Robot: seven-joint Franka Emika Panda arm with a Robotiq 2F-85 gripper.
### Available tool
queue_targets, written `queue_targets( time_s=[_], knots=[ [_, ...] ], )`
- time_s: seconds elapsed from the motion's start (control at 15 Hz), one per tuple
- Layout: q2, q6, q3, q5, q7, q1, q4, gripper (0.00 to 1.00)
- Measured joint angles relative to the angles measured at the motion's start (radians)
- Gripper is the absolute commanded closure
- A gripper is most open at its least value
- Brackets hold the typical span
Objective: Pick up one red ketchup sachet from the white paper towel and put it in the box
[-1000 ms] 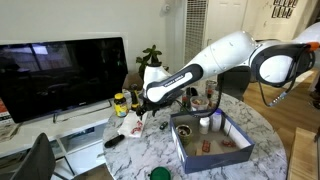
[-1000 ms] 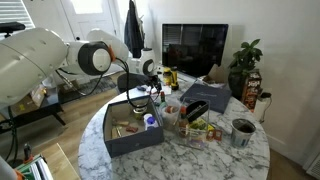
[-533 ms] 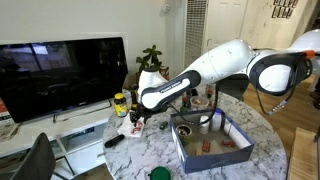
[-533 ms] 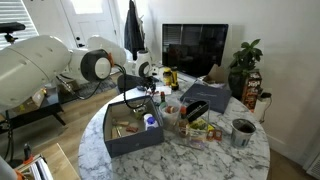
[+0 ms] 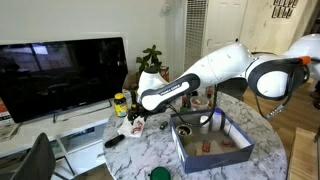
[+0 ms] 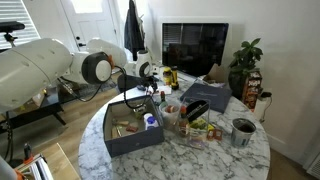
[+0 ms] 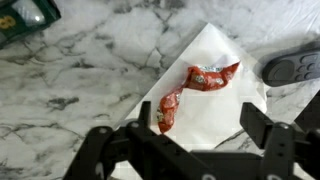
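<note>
Claw [image 7: 185,150] hovers wide open and empty, low over the towel [image 7: 225,125] on the table [image 7: 80,80]. One sachet [image 7: 167,110] lies just ahead, slightly off centre, its long axis pointing away, so closing would pinch across its width.

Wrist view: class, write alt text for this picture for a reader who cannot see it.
Two red ketchup sachets lie on a white paper towel on a marble table. The open gripper hovers at the bottom of the frame, its fingers apart and touching neither.
</note>
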Motion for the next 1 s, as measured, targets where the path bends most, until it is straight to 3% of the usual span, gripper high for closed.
queue_targets(
  time_s=[0.13,0.2,0.27,0.33,0.6,0.8,1.0],
  knots=[
    [0.002,-0.032,0.012,0.004,-0.009,-0.011,0.001,0.0],
    [0.006,-0.05,0.013,0.009,-0.017,-0.017,0.004,0.04],
    [0.011,-0.064,0.013,0.015,-0.023,-0.023,0.008,0.17],
    [0.018,-0.071,0.017,0.022,-0.031,-0.03,0.016,0.23],
    [0.054,-0.074,0.044,0.055,-0.062,-0.055,0.053,0.39],
    [0.076,-0.073,0.06,0.07,-0.069,-0.06,0.085,0.42],
    [0.093,-0.072,0.068,0.076,-0.071,-0.062,0.116,0.37]
  ],
)
